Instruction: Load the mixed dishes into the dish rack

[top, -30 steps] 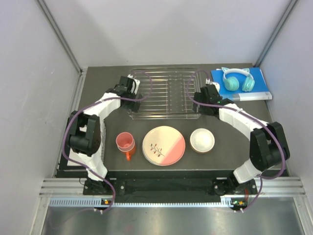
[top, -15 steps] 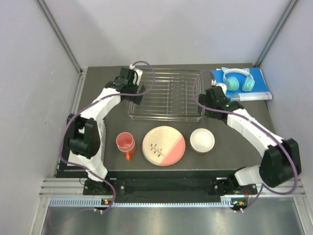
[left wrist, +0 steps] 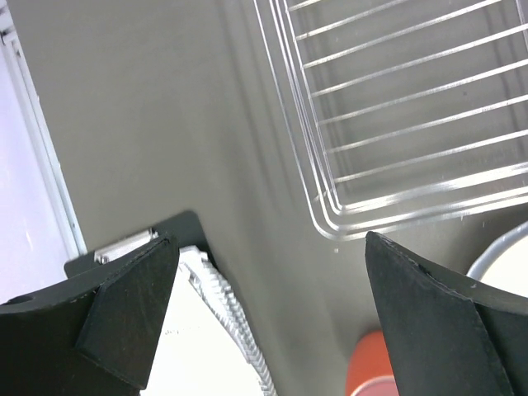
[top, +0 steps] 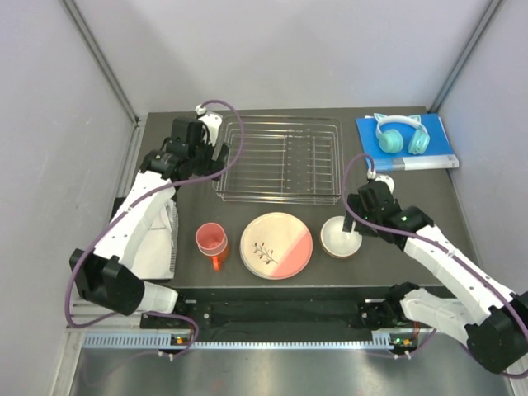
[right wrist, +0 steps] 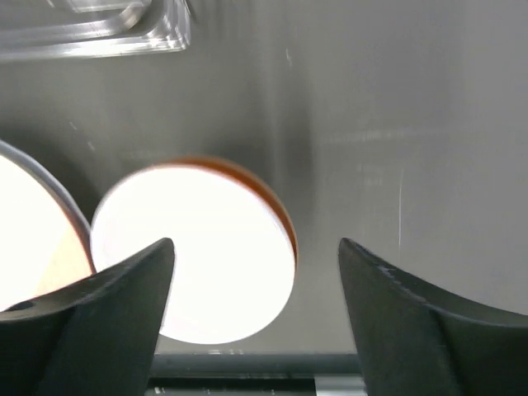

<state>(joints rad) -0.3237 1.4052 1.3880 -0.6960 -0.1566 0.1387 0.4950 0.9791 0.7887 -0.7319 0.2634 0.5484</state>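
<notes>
Silver wire, thin parallel bars, nothing in it: the dish rack [top: 278, 159] sits at the far middle of the dark tabletop [top: 429, 190], and all the dishes are lined up on the near side of it.

The right tool [top: 351, 224] is just off the rack's near-right corner, hanging over the small orange bowl [top: 341, 237]. In the right wrist view the right tool [right wrist: 256, 246] has its fingers spread wide with nothing between them. The bowl [right wrist: 198, 272] sits below the gap, a bit toward the left finger. The left tool [top: 213, 157] is right beside the rack's left edge, over bare tabletop. Its wrist view shows the left tool [left wrist: 268, 247] gaping open too, with the rack's corner [left wrist: 396, 124] up at the top right.

Hard to read: the bowl's inside is blown out white in the wrist view, so only the orange rim tells you anything. I can't tell whether the tool is touching it.

The sprig-patterned plate [top: 276, 245], cream and pink, lies flat near the rack's front edge. Left of it is the orange mug [top: 217, 262] with the pink tumbler [top: 211, 238] seemingly nested inside.

Teal headphones [top: 402, 136] lie on a blue book [top: 441, 140] to the right of the rack.
</notes>
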